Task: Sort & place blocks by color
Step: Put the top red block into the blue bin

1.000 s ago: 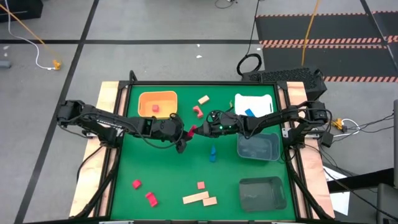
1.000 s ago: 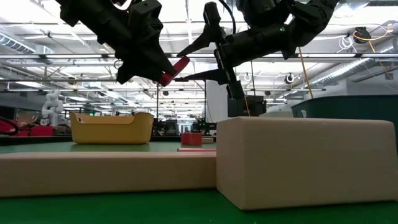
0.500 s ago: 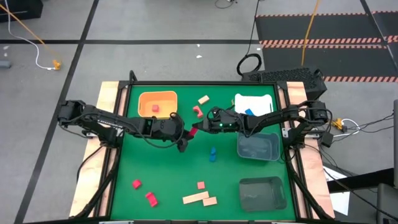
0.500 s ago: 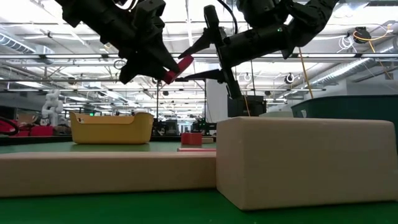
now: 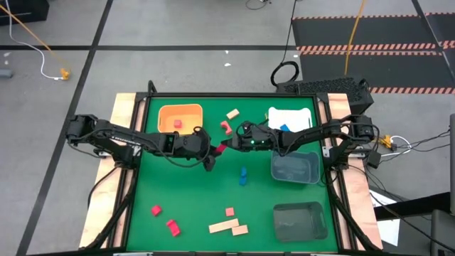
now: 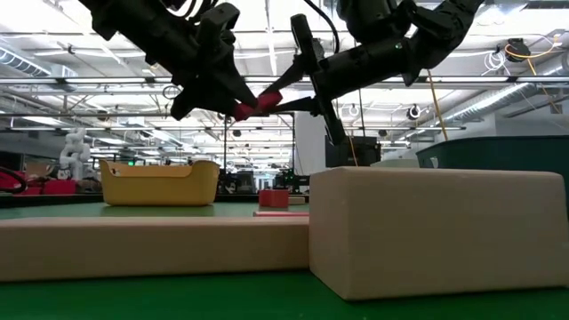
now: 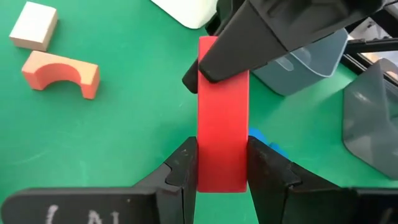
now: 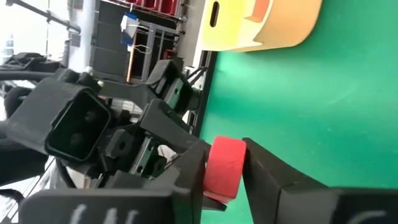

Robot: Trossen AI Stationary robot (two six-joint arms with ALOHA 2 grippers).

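A red block [image 5: 220, 148] hangs in the air over the table's middle, between my two grippers. My left gripper [image 5: 210, 152] comes from the left and is shut on the block's near end [image 7: 222, 158]. My right gripper [image 5: 227, 146] comes from the right, and its fingers are closed on the block's other end [image 8: 225, 167]. Loose on the green mat lie a blue block [image 5: 243, 175], a pink arch [image 5: 226, 126], a tan block [image 5: 232, 114], red blocks [image 5: 173, 227] and tan bars [image 5: 224, 226]. My left gripper pinches the red block's end [image 7: 222, 177] between its two fingers, one on each narrow side, lying along the block's length. The block is lifted clear and sticks out forward toward the other gripper. My right gripper has the block's free end [image 6: 272, 97] between its two fingers [image 8: 264, 171], coming roughly level from the table's right. One finger [image 7: 249, 43] lies over the block's broad face; the other is behind the block.
An orange tray [image 5: 168, 112] with a red block inside stands far left. A white tray [image 5: 298, 115] holding a blue block is far right. Two clear grey trays [image 5: 310, 171] [image 5: 316, 222] line the right side. Tan blocks [image 6: 427, 227] fill the low view's foreground.
My left gripper has moved the red block a little toward the right gripper, and the block's free end has gone in between the right fingers. In the low view the gap between the right gripper's fingers has narrowed onto that end.
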